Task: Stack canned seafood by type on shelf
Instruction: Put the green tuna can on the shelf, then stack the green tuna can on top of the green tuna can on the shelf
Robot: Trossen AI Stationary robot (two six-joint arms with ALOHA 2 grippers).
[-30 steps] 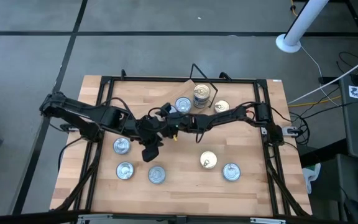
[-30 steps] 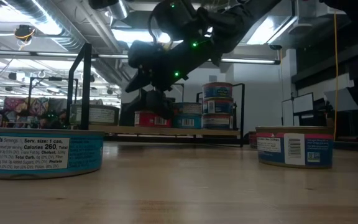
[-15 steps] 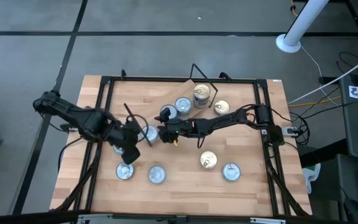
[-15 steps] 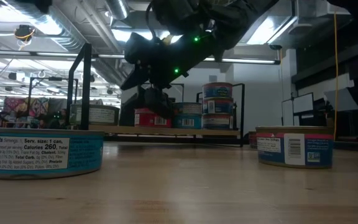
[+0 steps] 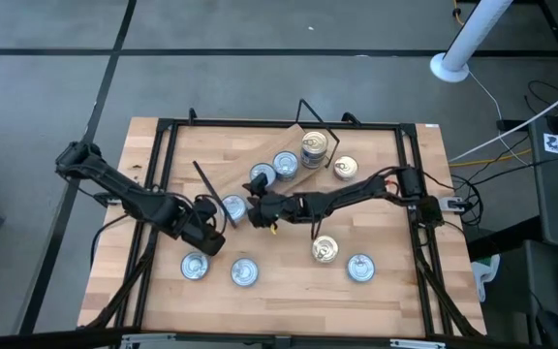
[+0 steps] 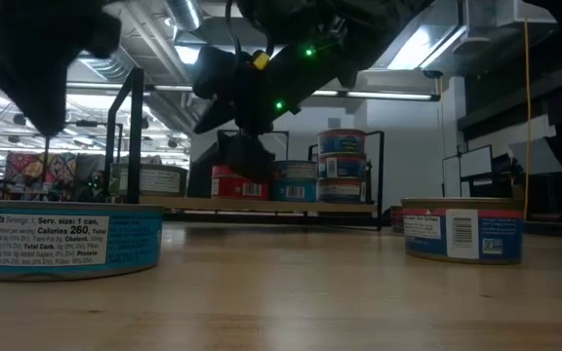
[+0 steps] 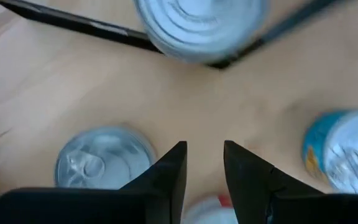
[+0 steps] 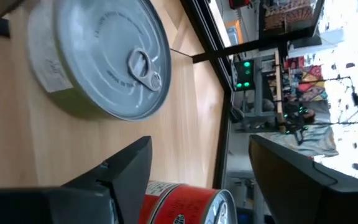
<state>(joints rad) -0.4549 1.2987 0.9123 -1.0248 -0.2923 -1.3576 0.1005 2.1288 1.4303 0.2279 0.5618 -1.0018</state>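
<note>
Both arms are in the middle of the light butcher-block wooden desk, the left fingers pointing nearly straight down, the right ones sideways to the left. The left gripper hangs low above the loose silver-lidded flat round tins, fingers parted a little with bare wood and a red-labelled tin's lid showing between and below them: nothing held, and I'd judge it is lining up on one of the loose tins. The right gripper sits just beside the silver-lidded tin with the ring pull at the shelf's near end, fingers spread wide and empty, a red-labelled tin close under its wrist. The shelf, a pale wooden plank with thin black wire ends, lies slantwise at the far side of the desk and already carries a stack of tins plus a row of red- and blue-labelled ones, so like goes with like. A gold-lidded tin and a silver-lidded one with a blue rim wait at the near right. The blue-labelled tin in the low view's foreground reads "Calories 260" and "Serv. size: 1 can"; no brand name is legible.
</note>
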